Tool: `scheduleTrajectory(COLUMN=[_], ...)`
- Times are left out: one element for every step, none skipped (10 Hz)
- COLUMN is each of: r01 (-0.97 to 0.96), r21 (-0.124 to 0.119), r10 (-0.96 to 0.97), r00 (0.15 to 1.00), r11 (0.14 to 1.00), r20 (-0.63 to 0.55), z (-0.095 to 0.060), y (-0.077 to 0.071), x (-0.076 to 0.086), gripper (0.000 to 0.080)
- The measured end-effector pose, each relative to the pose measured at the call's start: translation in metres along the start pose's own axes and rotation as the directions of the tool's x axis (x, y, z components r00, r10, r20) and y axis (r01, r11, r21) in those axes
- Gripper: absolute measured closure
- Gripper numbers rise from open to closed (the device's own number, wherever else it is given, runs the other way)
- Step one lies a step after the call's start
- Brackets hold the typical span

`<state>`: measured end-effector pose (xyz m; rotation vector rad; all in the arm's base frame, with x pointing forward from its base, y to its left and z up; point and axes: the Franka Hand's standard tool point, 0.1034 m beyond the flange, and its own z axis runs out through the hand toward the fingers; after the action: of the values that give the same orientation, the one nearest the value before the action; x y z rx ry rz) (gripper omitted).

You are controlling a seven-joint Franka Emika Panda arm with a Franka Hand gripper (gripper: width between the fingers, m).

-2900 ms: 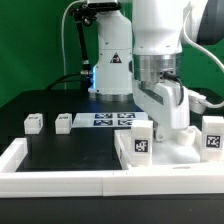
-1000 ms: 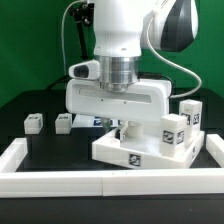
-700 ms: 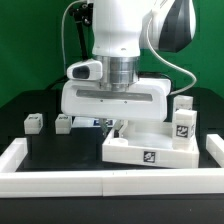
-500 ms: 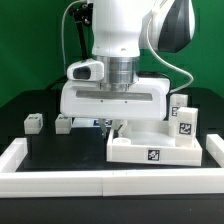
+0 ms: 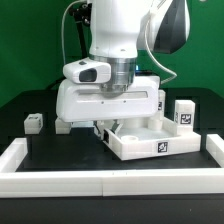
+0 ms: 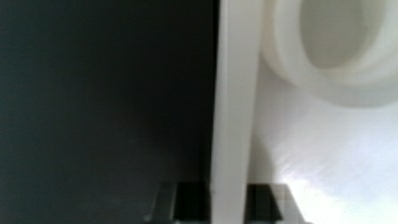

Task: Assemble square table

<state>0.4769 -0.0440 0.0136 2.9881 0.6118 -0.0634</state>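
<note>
Nearest me, at 6 o'clock in the exterior view, runs the white border wall (image 5: pixel 90 172). Just behind it, toward 4 o'clock, the square tabletop (image 5: pixel 183 143) lies flat on the black table (image 5: pixel 50 145), skewed to that wall, with its tag (image 5: pixel 160 147) facing me. The gripper (image 5: pixel 107 127) comes down on the slab's 9 o'clock end. On the wrist view its fingertips (image 6: pixel 183 203) are pinched almost together on the slab's thin upright rim (image 6: pixel 237 110), with a round socket (image 6: pixel 347 50) just beside it. I judge the step to be squaring the tabletop into the wall's corner. I'd slide it low and slowly, turning at the wrist until the tagged edge runs parallel to the wall, and I'd mind that so narrow a pinch could let the rim slip. Farther back, at 3 o'clock, a tagged leg (image 5: pixel 183 113) stands upright, fixed in the slab's far corner. It moves with the slab, so I'd sweep gently there. A second leg (image 5: pixel 33 121) sits well apart at 9 o'clock.
</note>
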Motion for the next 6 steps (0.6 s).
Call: scheduleTrajectory(r01=[0.14,0.226,0.288,0.353,0.397,0.463], r21=[-0.009,-0.013,-0.017,-0.019,-0.02,-0.02], r10=[-0.14,-0.226,-0.288,-0.353,-0.397,-0.462], r00=[0.99,0.974,0.958,0.935,0.917,0.886], r11=[0.99,0.974,0.957,0.935,0.918,0.886], r20=[0.008,0.014,0.02,0.026,0.031,0.039], z=[0.0001,-0.0003,-0.0006,-0.0002,0.0001,0.0004], y=[0.004,0.0067,0.0084,0.0098,0.011,0.0127], x=[-0.0008,-0.0005,-0.0001,-0.0013,-0.0022,-0.0032], gripper=[0.0736,0.0736,0.0737,0.0737,0.0739,0.074])
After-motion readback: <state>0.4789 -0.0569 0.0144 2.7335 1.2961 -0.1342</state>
